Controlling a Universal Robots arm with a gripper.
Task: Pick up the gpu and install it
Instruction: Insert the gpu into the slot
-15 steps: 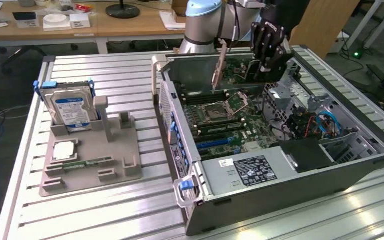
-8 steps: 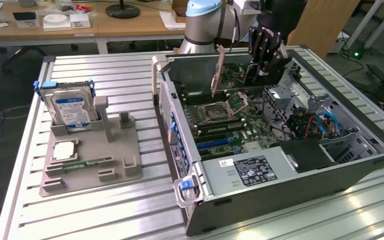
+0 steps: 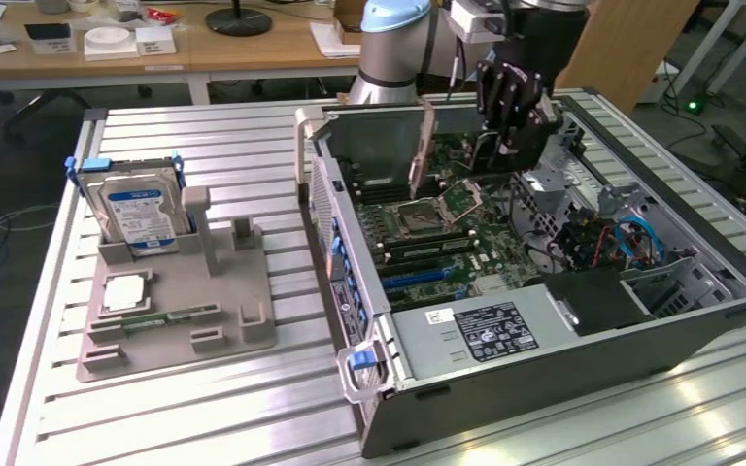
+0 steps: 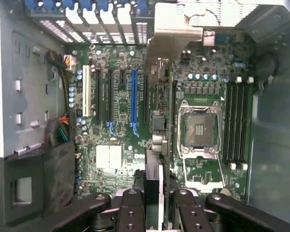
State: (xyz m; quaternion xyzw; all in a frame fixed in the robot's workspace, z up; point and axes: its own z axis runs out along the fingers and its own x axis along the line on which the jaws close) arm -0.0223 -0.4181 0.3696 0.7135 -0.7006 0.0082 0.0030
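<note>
My gripper hangs over the open computer case, shut on the gpu. The card is held on edge above the motherboard, its pale metal bracket toward the slotted wall of the case. In the wrist view the gpu shows edge-on as a thin dark strip running from between my fingers to its pale bracket. It hovers between the blue expansion slot and the CPU socket, clear of the board. The fan face is hidden.
A grey holder sits at the exterior view's left on the slatted table. It carries a silver hard drive, a pale square chip and a green memory stick. Cables and a labelled power supply fill the case's other end.
</note>
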